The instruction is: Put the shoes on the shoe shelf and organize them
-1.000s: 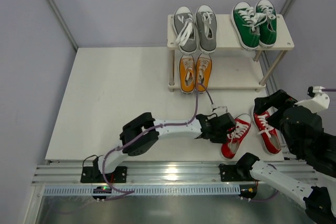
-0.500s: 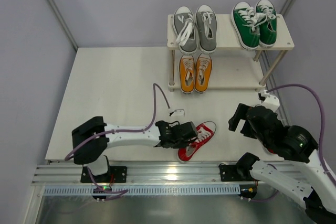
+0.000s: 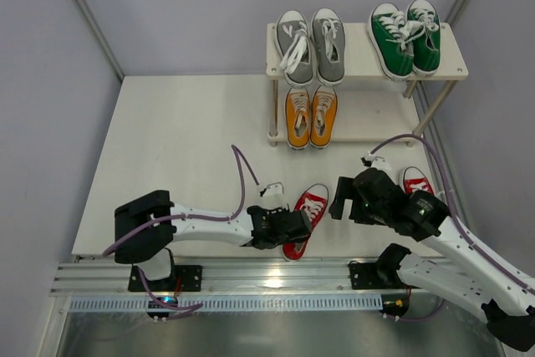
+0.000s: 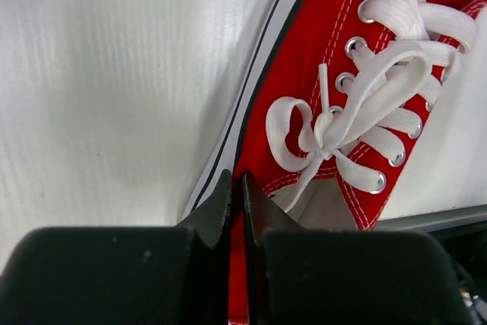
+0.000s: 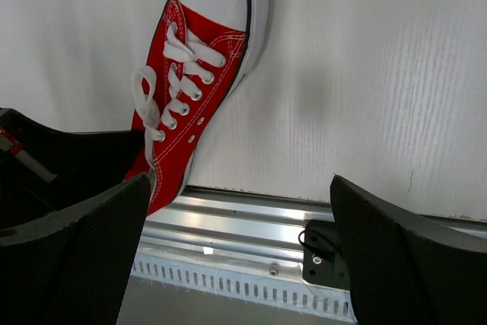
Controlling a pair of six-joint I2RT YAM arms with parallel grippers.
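Observation:
The shoe shelf (image 3: 361,63) stands at the back right. It holds grey shoes (image 3: 311,46) and green shoes (image 3: 405,38) on top and orange shoes (image 3: 311,116) on the lower board. My left gripper (image 3: 282,228) is shut on the collar of a red shoe (image 3: 307,216) lying near the table's front edge. In the left wrist view the gripper (image 4: 236,188) pinches the shoe's (image 4: 342,58) side wall. My right gripper (image 3: 344,205) hovers open and empty just right of that shoe. A second red shoe (image 3: 415,180) lies behind the right arm, mostly hidden.
The metal rail (image 3: 276,277) runs along the near table edge and also shows in the right wrist view (image 5: 243,226). The lower board (image 3: 372,123) is bare right of the orange shoes. Grey walls close in on the left and right.
My left gripper has dragged the red shoe leftward along the front edge. My right arm has swung in from the right edge toward the middle, uncovering the second red shoe's toe.

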